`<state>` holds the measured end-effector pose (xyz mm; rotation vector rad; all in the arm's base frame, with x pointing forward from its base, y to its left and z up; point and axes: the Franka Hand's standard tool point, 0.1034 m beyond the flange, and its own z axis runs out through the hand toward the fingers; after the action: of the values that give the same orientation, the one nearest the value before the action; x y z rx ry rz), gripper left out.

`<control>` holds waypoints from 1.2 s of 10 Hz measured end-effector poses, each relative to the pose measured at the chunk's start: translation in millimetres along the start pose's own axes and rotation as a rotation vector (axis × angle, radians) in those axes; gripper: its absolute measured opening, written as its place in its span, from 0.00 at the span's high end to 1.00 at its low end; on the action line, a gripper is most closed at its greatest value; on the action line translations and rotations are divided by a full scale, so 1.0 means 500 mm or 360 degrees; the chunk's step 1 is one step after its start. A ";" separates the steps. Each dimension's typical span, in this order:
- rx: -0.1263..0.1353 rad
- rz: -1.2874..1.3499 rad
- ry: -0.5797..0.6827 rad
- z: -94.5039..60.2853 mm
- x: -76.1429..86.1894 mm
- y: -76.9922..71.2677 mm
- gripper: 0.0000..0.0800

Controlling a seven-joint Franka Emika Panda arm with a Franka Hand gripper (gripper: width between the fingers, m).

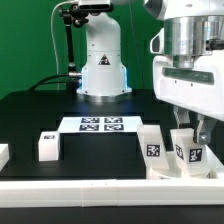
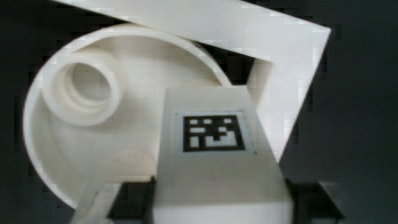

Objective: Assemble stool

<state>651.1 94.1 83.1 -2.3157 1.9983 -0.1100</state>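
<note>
My gripper [image 1: 190, 135] is shut on a white stool leg [image 1: 190, 151], which stands upright at the exterior view's right. In the wrist view the leg [image 2: 214, 140] shows a square tag. Its sides sit between my dark fingers [image 2: 128, 202], so the gripper [image 2: 217, 202] is shut on it. The round white seat [image 2: 80, 140] lies flat under it, and a raised screw hole [image 2: 86, 85] is off to one side of the leg. A second leg [image 1: 150, 143] stands beside the held one. A third leg [image 1: 47, 146] stands alone towards the exterior view's left.
The marker board [image 1: 100, 124] lies mid-table in front of the arm's base [image 1: 100, 70]. A long white border rail [image 1: 90, 192] runs along the near edge, and its corner [image 2: 294, 50] is close in front of the seat. A white piece [image 1: 3, 153] shows at the left edge.
</note>
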 end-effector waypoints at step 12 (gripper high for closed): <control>-0.0080 0.0840 -0.0127 0.000 -0.011 0.005 0.58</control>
<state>648.0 99.3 82.9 -1.7036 2.5058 0.0665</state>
